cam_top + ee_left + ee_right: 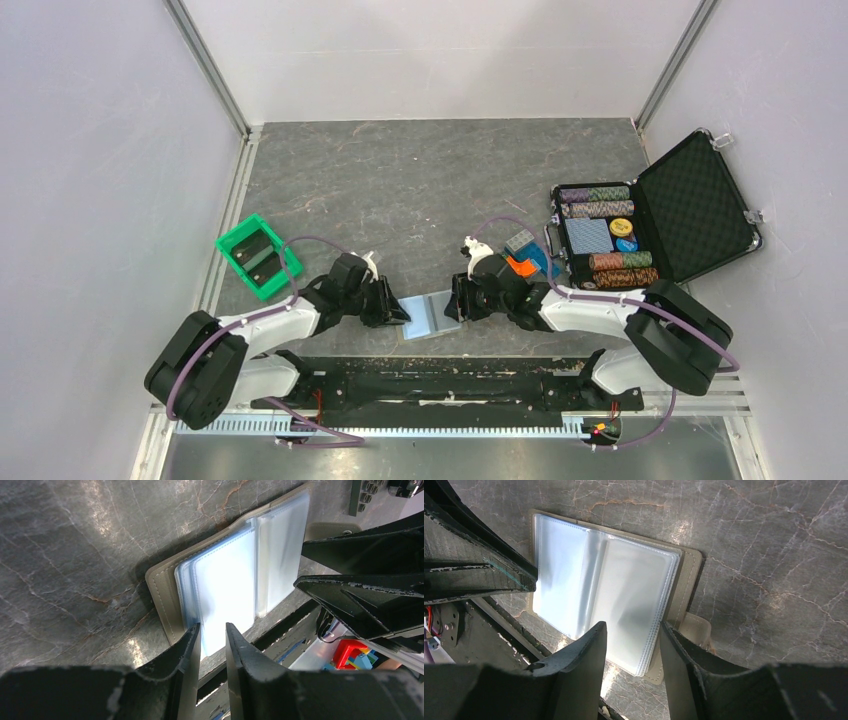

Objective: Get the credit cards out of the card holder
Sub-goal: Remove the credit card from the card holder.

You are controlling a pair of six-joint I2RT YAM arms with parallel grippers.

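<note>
The card holder [432,315] lies open and flat on the table, taupe cover down and clear, shiny sleeves up [235,575] [624,590]. No dark card shows in the sleeves that face me. Two dark flat credit cards [258,258] lie in the green bin. My left gripper [400,315] [213,630] hovers at the holder's left edge, jaws narrowly parted with nothing between them. At the holder's right page my right gripper [455,305] [632,627] stands open, wider and empty.
The green bin [232,238] sits at the left. An open black poker-chip case [700,205] with chips stands at the right. Blue and grey toy bricks [520,242] and an orange piece [520,266] lie just behind the right gripper. The arm bases' rail runs close below the holder.
</note>
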